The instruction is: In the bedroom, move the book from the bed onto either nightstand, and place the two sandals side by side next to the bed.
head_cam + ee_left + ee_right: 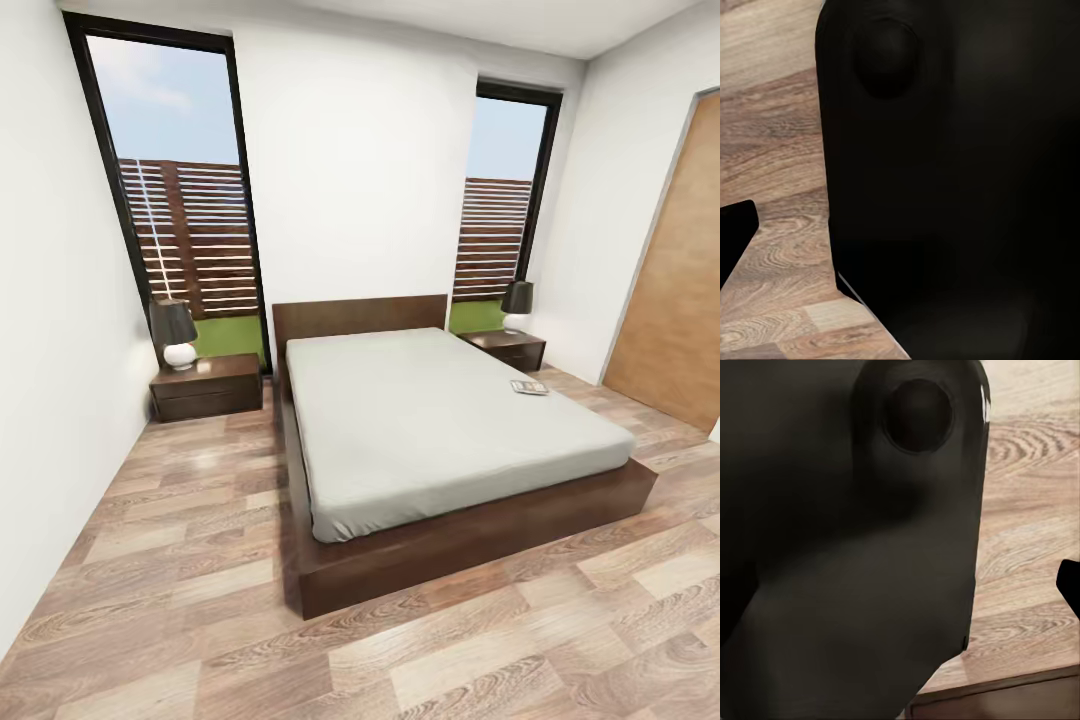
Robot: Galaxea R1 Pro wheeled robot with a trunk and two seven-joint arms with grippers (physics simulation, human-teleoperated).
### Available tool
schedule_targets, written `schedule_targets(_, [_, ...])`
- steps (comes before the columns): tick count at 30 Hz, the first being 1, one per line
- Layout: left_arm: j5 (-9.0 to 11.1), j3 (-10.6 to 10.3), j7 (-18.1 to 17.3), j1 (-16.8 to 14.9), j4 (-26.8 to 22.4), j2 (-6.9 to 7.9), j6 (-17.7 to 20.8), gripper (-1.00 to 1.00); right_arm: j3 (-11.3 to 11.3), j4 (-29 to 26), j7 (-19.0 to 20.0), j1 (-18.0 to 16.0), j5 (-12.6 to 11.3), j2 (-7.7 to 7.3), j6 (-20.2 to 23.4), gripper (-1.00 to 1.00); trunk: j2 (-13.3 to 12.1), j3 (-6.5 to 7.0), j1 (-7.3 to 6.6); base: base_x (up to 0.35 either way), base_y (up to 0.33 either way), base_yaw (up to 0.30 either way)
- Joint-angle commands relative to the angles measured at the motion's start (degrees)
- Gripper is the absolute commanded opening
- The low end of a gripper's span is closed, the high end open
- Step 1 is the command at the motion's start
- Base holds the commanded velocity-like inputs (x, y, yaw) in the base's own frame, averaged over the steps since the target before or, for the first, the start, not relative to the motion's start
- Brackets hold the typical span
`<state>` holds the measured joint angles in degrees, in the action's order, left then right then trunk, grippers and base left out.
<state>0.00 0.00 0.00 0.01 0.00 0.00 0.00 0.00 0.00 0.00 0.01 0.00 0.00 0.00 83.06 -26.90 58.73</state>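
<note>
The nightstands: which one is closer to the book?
The nightstand right of the bed; the book lies on that side, far from the other nightstand.

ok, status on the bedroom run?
Pincers: state unreadable. Small dark paperback book on grey mattress bed, near right-hand dark wooden nightstand. Floor path looks open.

Quick count of what's in the room: one bed [440, 430], with one book [529, 387] lying on the mattress near its right edge. Two nightstands, one [206, 386] left of the bed's headboard and one [503, 349] right of it. Two lamps, one [174, 333] on the left stand, one [517, 303] on the right. Two tall windows, one [175, 190] behind each side of the bed, other [503, 210] on the right. One wooden door [675, 290] off to the bed's right.
</note>
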Motion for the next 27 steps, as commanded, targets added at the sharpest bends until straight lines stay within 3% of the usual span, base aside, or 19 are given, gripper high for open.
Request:
schedule_targets(1, [0.00,0.00,0.00,-0.01,0.00,0.00,0.00,1.00,0.00,0.00,0.00,-0.01,0.00,0.00,0.00,1.00,0.02,-0.03,0.00,0.000,0.000,0.000])
schedule_targets(4, [-0.14,-0.01,-0.37,0.43,-0.70,-0.66,-0.06,1.00,0.19,-0.26,0.52,-0.18,0.41,0.75,0.55,1.00,0.02,-0.03,0.00,0.000,0.000,0.000])
schedule_targets(27, [-0.09,0.07,-0.62,0.43,-1.13,-0.16,-0.11,1.00,0.15,-0.09,-0.03,-0.27,0.26,0.97,-0.14,1.00,0.02,-0.03,0.00,0.000,0.000,0.000])
